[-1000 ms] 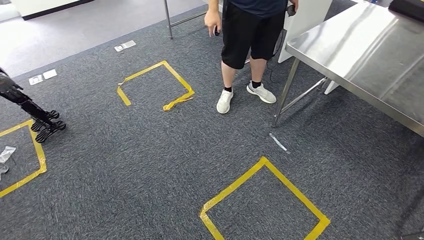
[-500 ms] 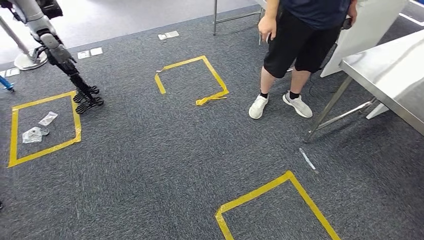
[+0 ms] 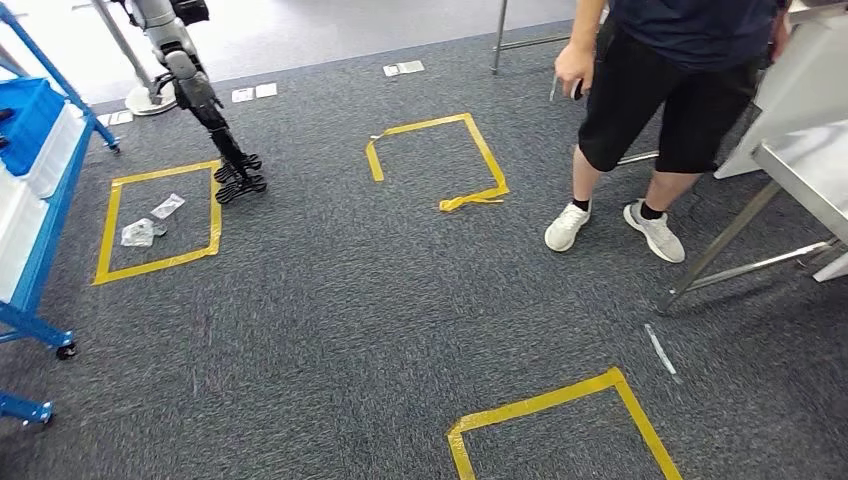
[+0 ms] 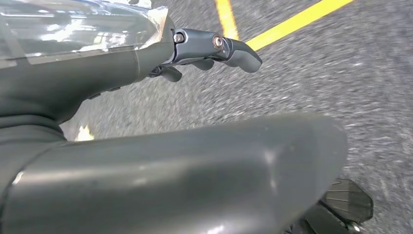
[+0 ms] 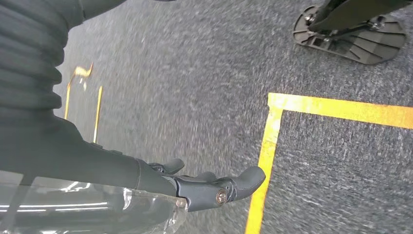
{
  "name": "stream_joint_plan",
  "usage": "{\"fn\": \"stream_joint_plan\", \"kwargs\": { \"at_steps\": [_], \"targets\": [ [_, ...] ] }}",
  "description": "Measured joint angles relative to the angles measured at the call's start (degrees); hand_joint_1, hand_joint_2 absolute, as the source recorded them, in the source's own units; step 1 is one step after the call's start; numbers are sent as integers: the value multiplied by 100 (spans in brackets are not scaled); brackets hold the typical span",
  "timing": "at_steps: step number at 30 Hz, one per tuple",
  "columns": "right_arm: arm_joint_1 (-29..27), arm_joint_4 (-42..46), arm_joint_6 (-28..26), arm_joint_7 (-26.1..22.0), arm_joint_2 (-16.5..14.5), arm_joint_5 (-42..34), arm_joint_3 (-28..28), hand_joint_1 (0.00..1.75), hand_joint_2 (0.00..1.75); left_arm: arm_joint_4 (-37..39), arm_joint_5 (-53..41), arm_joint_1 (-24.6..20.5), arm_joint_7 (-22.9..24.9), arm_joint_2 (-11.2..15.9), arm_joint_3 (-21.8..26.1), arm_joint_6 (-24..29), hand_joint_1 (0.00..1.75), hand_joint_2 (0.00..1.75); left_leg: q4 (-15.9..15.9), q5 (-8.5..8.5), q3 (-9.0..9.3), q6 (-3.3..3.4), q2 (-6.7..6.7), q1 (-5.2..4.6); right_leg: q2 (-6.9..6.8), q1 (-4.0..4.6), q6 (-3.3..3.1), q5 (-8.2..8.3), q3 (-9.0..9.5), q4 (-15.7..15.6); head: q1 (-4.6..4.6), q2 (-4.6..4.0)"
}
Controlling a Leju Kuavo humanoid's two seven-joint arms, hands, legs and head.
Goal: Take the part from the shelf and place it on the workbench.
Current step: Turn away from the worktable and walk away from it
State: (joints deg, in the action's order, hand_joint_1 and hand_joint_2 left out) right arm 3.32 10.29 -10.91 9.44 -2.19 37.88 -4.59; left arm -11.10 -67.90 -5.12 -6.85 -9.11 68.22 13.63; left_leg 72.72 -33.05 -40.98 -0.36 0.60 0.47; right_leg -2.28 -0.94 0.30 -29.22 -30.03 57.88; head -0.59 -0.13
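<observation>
L hand (image 4: 204, 48) and R hand (image 5: 209, 187) each hang open over the carpet, fingers extended; both are empty. Head view: grey carpet w/ yellow tape squares (image 3: 160, 220); blue shelf (image 3: 35, 140) at left; workbench (image 3: 810, 170) at right; person (image 3: 670, 100) near the bench.

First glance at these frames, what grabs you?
The yellow tape squares on the grey carpet, one holding clear bags. A person in dark shorts and white shoes stands by the steel workbench at right. A blue shelf sits at the left edge.
</observation>
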Motion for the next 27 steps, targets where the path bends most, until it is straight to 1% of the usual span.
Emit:
{"fn": "stream_joint_plan", "kwargs": {
  "at_steps": [1, 2, 3, 4, 5, 6, 7, 8, 9, 10, 11, 12, 13, 14, 15, 16, 17, 18, 19, 20, 21, 22, 23, 24, 25, 26, 27],
  "targets": [
    [6, -1, 15, 12, -1, 29, 8, 0, 175, 0, -5, 6, 34, -3, 1, 30, 0, 0, 96, 5, -26, -4, -23, 8, -95, 12, -8, -6, 0, 0, -1, 0],
    [18, -2, 30, 22, -1, 62, 17, 0, 175, 0, -16, 14, 75, -6, 1, 67, 0, 0, -40, 111, 66, -3, -52, 15, -180, 18, -13, -12, 4, 1, 0, 0],
    [33, -2, 45, 34, -2, 100, 30, 0, 175, 0, -30, 20, 111, -8, 2, 102, 0, 0, -367, 278, 258, 7, -119, 18, -255, 22, -16, -17, 13, 1, -1, 0],
    [47, -2, 58, 43, -3, 139, 44, 0, 175, 0, -44, 20, 136, -9, 2, 131, 0, 0, -760, 416, 482, 20, -266, 9, -321, 30, -11, -25, 24, 2, -2, 0],
    [54, -2, 67, 50, -3, 179, 64, 0, 175, 0, -59, 12, 150, -8, 1, 153, 0, 0, -1100, 512, 666, 42, -397, -14, -385, 53, 3, -39, 33, 9, 0, 0],
    [57, -2, 71, 55, -4, 212, 90, 0, 175, 0, -74, 2, 157, -6, 1, 170, 0, 0, -1317, 552, 777, 70, -499, -41, -448, 72, 20, -50, 40, 12, 6, 0],
    [56, -2, 77, 59, -4, 234, 116, 0, 175, -1, -90, -4, 160, 2, 0, 191, 0, 0, -1407, 545, 809, 98, -540, -71, -513, 90, 42, -62, 47, 14, 11, 0],
    [54, -2, 90, 61, -11, 252, 137, 0, 175, -1, -105, -2, 163, 15, -1, 217, 0, 0, -1425, 549, 797, 133, -477, -100, -584, 98, 61, -70, 56, 13, 17, 0],
    [55, -2, 110, 72, -26, 268, 154, 0, 175, -2, -126, 8, 172, 34, -1, 246, 0, 0, -1445, 566, 812, 174, -398, -95, -618, 91, 86, -84, 65, 14, 20, 0],
    [58, -2, 133, 85, -39, 286, 164, 0, 175, -2, -143, 23, 186, 54, -2, 273, 0, 0, -1473, 585, 830, 211, -324, -87, -536, 79, 112, -111, 65, 41, 20, 0],
    [55, -2, 161, 105, -62, 309, 177, 0, 175, -4, -157, 33, 207, 77, -3, 294, 0, 0, -1501, 607, 850, 249, -252, -71, -364, 68, 127, -179, 27, 146, 25, 0],
    [47, -3, 185, 135, -84, 329, 192, 0, 175, -7, -172, 33, 233, 102, -4, 306, 0, 0, -1524, 630, 871, 284, -180, -45, -152, 55, 127, -299, -68, 369, 35, 0],
    [35, -6, 203, 161, -106, 341, 207, 0, 175, -9, -185, 29, 257, 124, -5, 305, 0, 0, -1530, 640, 862, 302, -108, -40, 49, 43, 109, -445, -213, 694, 48, 0],
    [19, -9, 216, 184, -131, 348, 221, 0, 175, -12, -205, 22, 280, 149, -8, 289, 0, 0, -1528, 647, 854, 317, -23, -34, 155, 40, 89, -599, -390, 1073, 57, 0],
    [4, -13, 216, 199, -151, 347, 230, 0, 175, -13, -234, 18, 298, 172, -11, 257, 0, 0, -1525, 654, 848, 323, 69, -32, 190, 36, 86, -708, -553, 1410, 66, 0],
    [-5, -15, 204, 202, -171, 344, 236, 0, 175, -13, -262, 24, 309, 193, -15, 227, 0, 0, -1523, 657, 845, 321, 165, -30, 202, 31, 109, -733, -645, 1584, 67, 0],
    [-8, -16, 189, 202, -184, 342, 242, 0, 175, -13, -284, 32, 317, 213, -19, 197, 0, 0, -1517, 660, 846, 315, 255, -24, 210, 21, 151, -676, -651, 1571, 68, 0],
    [-5, -17, 170, 199, -198, 341, 250, 0, 175, -13, -301, 40, 319, 233, -23, 169, 0, 0, -1507, 661, 847, 300, 347, -13, 237, 2, 214, -540, -556, 1344, 70, 0],
    [3, -17, 157, 194, -209, 341, 257, 0, 175, -14, -306, 45, 307, 250, -28, 150, 0, 0, -1490, 659, 841, 272, 438, -4, 329, -32, 287, -361, -385, 953, 72, 0],
    [11, -19, 157, 187, -225, 338, 262, 0, 175, -16, -307, 43, 286, 268, -33, 134, 0, 0, -1457, 652, 822, 234, 521, -3, 459, -59, 328, -226, -227, 585, 82, 0],
    [26, -20, 161, 181, -241, 336, 265, 0, 175, -21, -301, 40, 255, 284, -38, 126, 0, 0, -1431, 651, 796, 191, 601, -2, 569, -80, 333, -126, -111, 299, 87, 0],
    [45, -21, 173, 177, -256, 334, 266, 0, 175, -26, -292, 39, 219, 298, -41, 127, 0, 0, -1415, 656, 765, 150, 663, -2, 644, -85, 307, -85, -51, 151, 90, 0],
    [68, -22, 184, 178, -269, 336, 267, 0, 175, -30, -279, 42, 185, 309, -42, 130, 0, 0, -1413, 671, 735, 112, 723, 7, 636, -65, 252, -84, -44, 133, 93, 0],
    [92, -22, 189, 186, -277, 342, 268, 0, 175, -32, -268, 50, 152, 317, -41, 131, 0, 0, -1425, 691, 712, 82, 774, 26, 570, -60, 202, -66, -42, 136, 87, 0],
    [109, -22, 192, 197, -282, 346, 269, 0, 175, -32, -263, 59, 125, 322, -41, 124, 0, 0, -1413, 687, 687, 55, 717, 34, 505, -54, 163, -48, -31, 130, 83, 0],
    [117, -22, 191, 209, -286, 345, 270, 0, 175, -31, -270, 63, 104, 326, -42, 110, 0, 0, -1335, 636, 644, 31, 575, 33, 436, -54, 128, -35, -29, 123, 69, 0],
    [112, -21, 187, 218, -290, 330, 269, 0, 175, -31, -299, 57, 91, 327, -50, 93, 0, 0, -1147, 519, 555, 15, 380, 26, 361, -53, 91, -26, -30, 116, 50, 0]
  ]
}}
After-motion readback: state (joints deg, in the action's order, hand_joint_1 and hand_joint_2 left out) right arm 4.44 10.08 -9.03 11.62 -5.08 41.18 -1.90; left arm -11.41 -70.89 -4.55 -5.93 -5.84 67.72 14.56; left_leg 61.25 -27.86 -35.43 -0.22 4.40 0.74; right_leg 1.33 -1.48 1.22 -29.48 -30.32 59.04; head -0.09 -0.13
